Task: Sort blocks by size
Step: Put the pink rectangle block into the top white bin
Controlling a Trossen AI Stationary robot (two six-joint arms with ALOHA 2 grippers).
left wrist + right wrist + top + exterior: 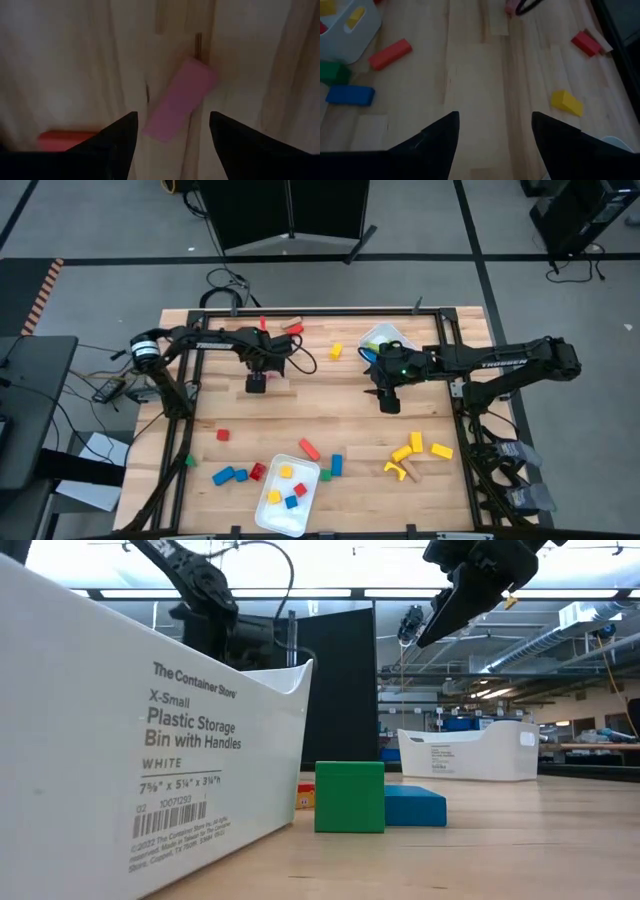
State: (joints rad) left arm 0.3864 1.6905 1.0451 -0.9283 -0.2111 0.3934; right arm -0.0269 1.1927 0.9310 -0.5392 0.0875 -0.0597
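My left hand (pixel 172 132) hangs over the far left part of the wooden surface (pixel 330 405), fingers spread, with a pink block (pixel 179 99) lying flat on the wood between and just beyond them; nothing is pinched. A red block (pixel 65 140) lies just beside one finger. My right hand (pixel 495 137) hovers above bare wood near the middle right, fingers also spread and holding nothing. Past it lie an orange-red bar (pixel 390 53), a blue block (pixel 350 95), a green block (pixel 332 72) and a yellow wedge (pixel 566 102). Most blocks sit along the near edge: yellow pieces (pixel 415 455) at right, blue ones (pixel 230 476) at left. The near white tray (pixel 287 498) holds several small cubes; the far tray (pixel 385 340) seems to hold something yellow-green, though I cannot tell what.
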